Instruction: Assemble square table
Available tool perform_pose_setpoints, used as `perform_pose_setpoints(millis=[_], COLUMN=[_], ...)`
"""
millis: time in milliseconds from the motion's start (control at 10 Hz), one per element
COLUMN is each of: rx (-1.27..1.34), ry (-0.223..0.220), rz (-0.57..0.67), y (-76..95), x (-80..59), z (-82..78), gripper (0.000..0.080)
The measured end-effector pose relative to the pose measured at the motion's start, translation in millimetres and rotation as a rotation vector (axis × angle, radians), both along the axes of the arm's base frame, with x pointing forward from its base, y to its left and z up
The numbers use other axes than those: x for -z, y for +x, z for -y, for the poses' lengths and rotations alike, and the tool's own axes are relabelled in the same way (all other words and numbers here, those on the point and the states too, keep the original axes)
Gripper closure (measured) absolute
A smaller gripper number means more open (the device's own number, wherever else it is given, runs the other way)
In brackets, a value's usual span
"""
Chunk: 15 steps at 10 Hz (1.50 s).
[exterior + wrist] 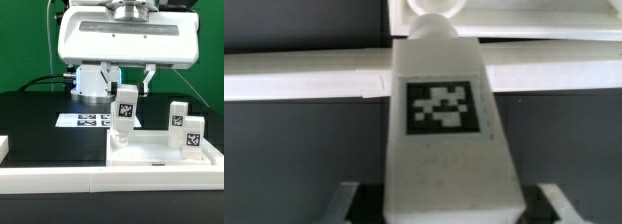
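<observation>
The gripper (124,88) is closed on one leg (124,108), held upright with its tag facing the exterior camera. In the wrist view this leg (441,120) fills the centre of the picture, with the dark gripper fingers (345,203) pressed against its two sides.

The lower end of the held leg is just above the tabletop's near corner on the exterior view's left. The leg is not yet seated or threaded into that corner. The tabletop lies flat on the black bench (30,120), near the front and toward the exterior view's right, rim upward.

Two further legs (178,116) (191,134) stand upright on the tabletop's right side, one far and one nearer. They appear to be in place at their corners, though how firmly they are fastened is not visible. A fourth leg stands at the far left corner, mostly hidden behind the held leg.

Judged progress: about three quarters complete. Three legs appear mounted and the last is just above its corner in the gripper's grasp. Remaining work is to insert and fasten this leg.

The marker board (84,120) lies flat on the bench behind the held leg. A long white rail (60,180) runs along the near edge of the bench.
</observation>
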<state>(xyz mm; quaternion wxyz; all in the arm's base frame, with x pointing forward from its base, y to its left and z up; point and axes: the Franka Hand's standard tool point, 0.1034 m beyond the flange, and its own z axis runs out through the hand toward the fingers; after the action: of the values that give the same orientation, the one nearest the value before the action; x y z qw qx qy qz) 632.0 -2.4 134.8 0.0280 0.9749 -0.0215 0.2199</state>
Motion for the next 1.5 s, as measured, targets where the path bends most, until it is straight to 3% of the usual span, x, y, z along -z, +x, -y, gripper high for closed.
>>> perform_pose_setpoints(millis=[800, 1500], rx=[-0.013, -0.024], ry=[-0.025, -0.025], rz=[0.029, 0.013], y=[-16.3, -20.9], x=[23.4, 33.0], z=[-3.3, -10.1], gripper=[0.0509, 0.0509])
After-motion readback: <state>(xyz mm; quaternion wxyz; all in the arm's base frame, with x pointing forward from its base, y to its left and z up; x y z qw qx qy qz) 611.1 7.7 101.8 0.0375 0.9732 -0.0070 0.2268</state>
